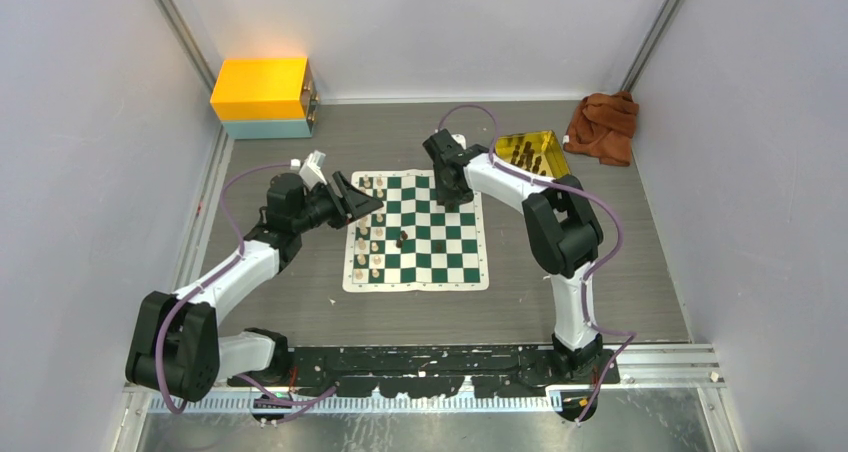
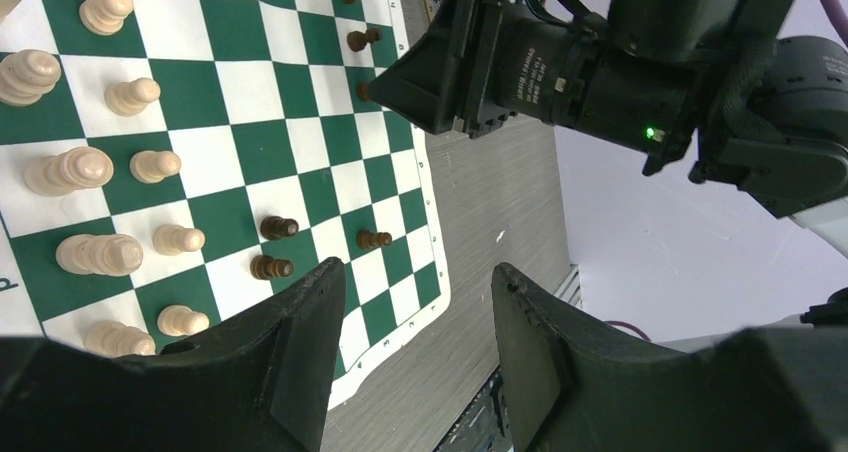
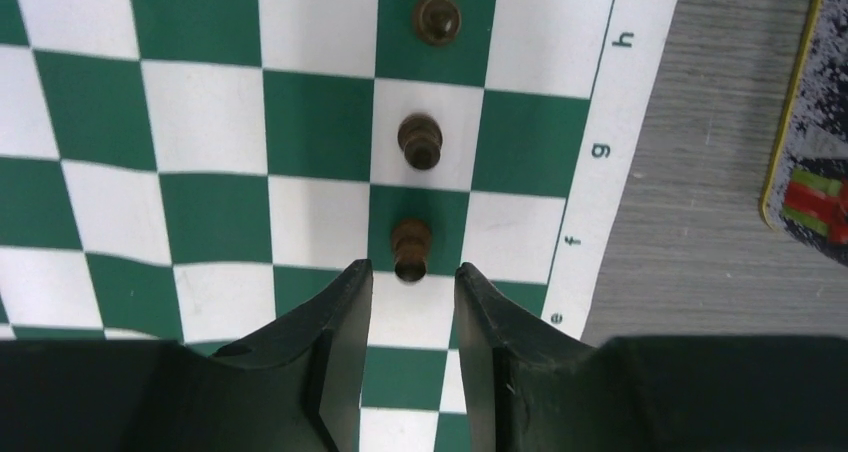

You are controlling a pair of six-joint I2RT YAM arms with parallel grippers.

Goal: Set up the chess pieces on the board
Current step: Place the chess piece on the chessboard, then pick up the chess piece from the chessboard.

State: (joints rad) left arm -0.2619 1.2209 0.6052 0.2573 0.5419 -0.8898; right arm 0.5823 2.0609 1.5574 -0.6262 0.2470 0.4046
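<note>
The green-and-white board (image 1: 430, 263) lies mid-table. Cream chess pieces (image 1: 370, 244) stand in two columns along its left side, also visible in the left wrist view (image 2: 100, 254). My right gripper (image 3: 410, 277) hangs open over the board's far right part, nothing between its fingers. A dark pawn (image 3: 411, 249) stands upright just past its fingertips, in line with two more dark pawns (image 3: 420, 140). My left gripper (image 2: 418, 274) is open and empty above the board's left side (image 1: 372, 204). Three dark pawns (image 2: 279, 227) stand mid-board.
A gold tray (image 1: 553, 148) holding several dark pieces sits right of the board at the back. A brown cloth (image 1: 603, 124) lies beyond it. A yellow box (image 1: 262, 97) stands at the back left. The right arm (image 2: 560, 72) crosses the left wrist view.
</note>
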